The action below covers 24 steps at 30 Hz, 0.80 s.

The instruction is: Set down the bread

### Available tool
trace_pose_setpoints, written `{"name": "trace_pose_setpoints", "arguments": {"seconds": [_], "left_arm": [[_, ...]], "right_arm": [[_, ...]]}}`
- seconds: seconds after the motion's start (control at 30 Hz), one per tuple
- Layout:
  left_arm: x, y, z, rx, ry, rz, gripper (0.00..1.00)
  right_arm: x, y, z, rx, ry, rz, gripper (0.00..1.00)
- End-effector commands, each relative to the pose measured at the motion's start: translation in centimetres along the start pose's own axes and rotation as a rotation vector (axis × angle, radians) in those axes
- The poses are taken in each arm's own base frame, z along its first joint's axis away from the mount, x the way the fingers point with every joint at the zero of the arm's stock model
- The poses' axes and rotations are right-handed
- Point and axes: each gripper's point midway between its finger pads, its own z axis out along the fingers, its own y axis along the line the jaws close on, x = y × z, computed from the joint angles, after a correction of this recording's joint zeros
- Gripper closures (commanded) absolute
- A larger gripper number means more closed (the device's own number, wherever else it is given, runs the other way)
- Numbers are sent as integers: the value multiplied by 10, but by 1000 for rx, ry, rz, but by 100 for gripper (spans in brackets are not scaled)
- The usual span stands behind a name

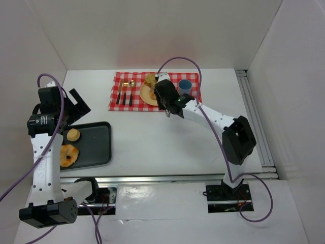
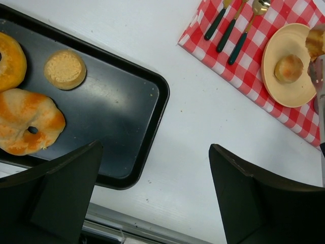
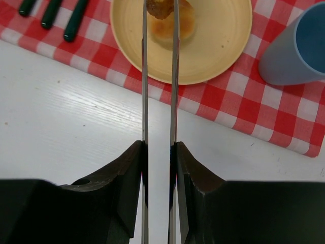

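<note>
Black tray (image 1: 96, 147), well left of the plate (image 3: 218, 46), is carrying more bread (image 2: 28, 119), the left gripper (image 2: 155, 152) hanging wide open above it. Over the plate the right gripper (image 3: 158, 152) is clamping tongs (image 3: 143, 76). Their blades are pinching a lump (image 3: 160, 7) just above a bun (image 2: 288, 68), probably for setting down.

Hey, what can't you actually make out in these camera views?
Top view: the right arm covers the right side of the plate, partly hiding its bun. The left arm hides the left edge of the tray.
Right wrist view: the top edge cuts off the held bread, and the tongs cross the bun.
Left wrist view: the left edge cuts off a third bread on the tray.
</note>
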Motion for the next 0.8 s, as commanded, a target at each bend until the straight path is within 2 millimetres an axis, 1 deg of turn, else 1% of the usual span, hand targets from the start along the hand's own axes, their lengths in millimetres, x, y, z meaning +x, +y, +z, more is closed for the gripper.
{"name": "trace_pose_setpoints", "arguments": {"seconds": [0.0, 0.03, 0.07, 0.1, 0.13, 0.2, 0.23, 0.27, 0.3, 0.37, 0.4, 0.43, 0.47, 0.5, 0.57, 0.6, 0.63, 0.7, 0.73, 0.77], "left_arm": [[-10, -6, -2, 37, -44, 12, 1], [-9, -8, 0, 44, -30, 12, 1], [-9, -8, 0, 44, -30, 12, 1], [-9, -8, 0, 44, -30, 21, 1], [-6, -7, 2, 40, -22, 22, 1], [-6, -7, 2, 40, -22, 22, 1], [-6, -7, 2, 40, -22, 22, 1], [-3, -5, 4, 36, -14, 22, 1], [-3, -5, 4, 36, -14, 22, 1], [-2, -7, 4, 47, -9, 31, 1], [-2, -8, 3, 55, -5, 32, 1], [-2, -8, 3, 55, -5, 32, 1], [-2, -8, 3, 55, -5, 32, 1], [-1, -8, 6, 51, 4, 32, 1], [-1, -8, 6, 51, 4, 32, 1], [-1, -8, 6, 51, 4, 32, 1], [-4, -9, 4, 55, -4, 32, 1], [-4, -9, 4, 55, -5, 32, 1], [-5, -7, 2, 47, -19, 31, 1], [-6, -6, 2, 37, -24, 31, 1]], "right_arm": [[-23, -7, 15, 6, -62, 51, 65], [-17, -13, 24, 23, -35, 49, 65], [-16, -13, 26, 25, -28, 47, 63], [-22, -19, 26, 41, -41, 56, 62], [-17, -18, 31, 44, -28, 52, 60], [-19, -28, 33, 60, -28, 63, 60], [-18, -26, 33, 48, -26, 63, 58], [-15, -31, 35, 57, -17, 65, 56], [-15, -31, 35, 58, -17, 65, 48], [-15, -31, 35, 58, -17, 65, 43], [-23, -32, 28, 53, -37, 71, 42], [-26, -28, 24, 44, -46, 69, 41], [-30, -30, 20, 52, -58, 73, 41], [-34, -26, 12, 42, -71, 72, 40], [-42, -29, 4, 47, -94, 79, 40], [-45, -24, -1, 36, -104, 77, 40], [-51, -26, -10, 33, -117, 82, 40], [-56, -20, -20, 6, -126, 80, 40], [-66, -15, -34, -18, -157, 85, 40], [-69, -3, -42, -66, -178, 84, 40]]}}
